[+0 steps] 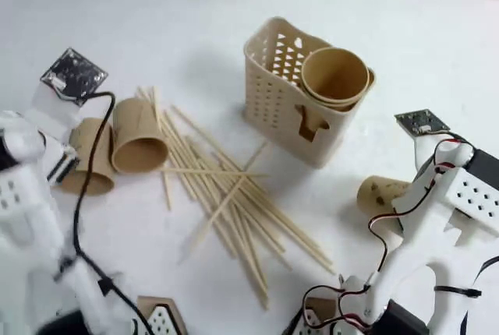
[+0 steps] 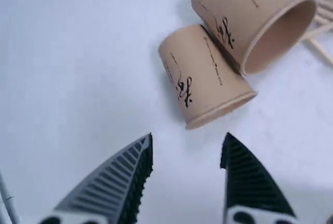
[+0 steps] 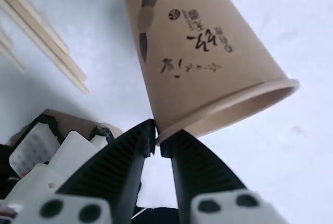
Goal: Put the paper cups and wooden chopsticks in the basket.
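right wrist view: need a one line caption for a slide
Right gripper pinching the rim of a paper cup lying on its side on the white table, wooden chopsticks nearby.

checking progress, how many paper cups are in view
4 paper cups: one in the basket, perhaps with others nested; two lying by the left gripper; one in the right gripper.

On the white table [image 1: 195, 23] a basket [image 1: 281, 109] stands upright. Loose chopsticks [image 1: 226, 195] lie spread beside it. Two paper cups [image 1: 139, 139] lie on their sides at one end, a third cup [image 1: 378, 193] well apart.
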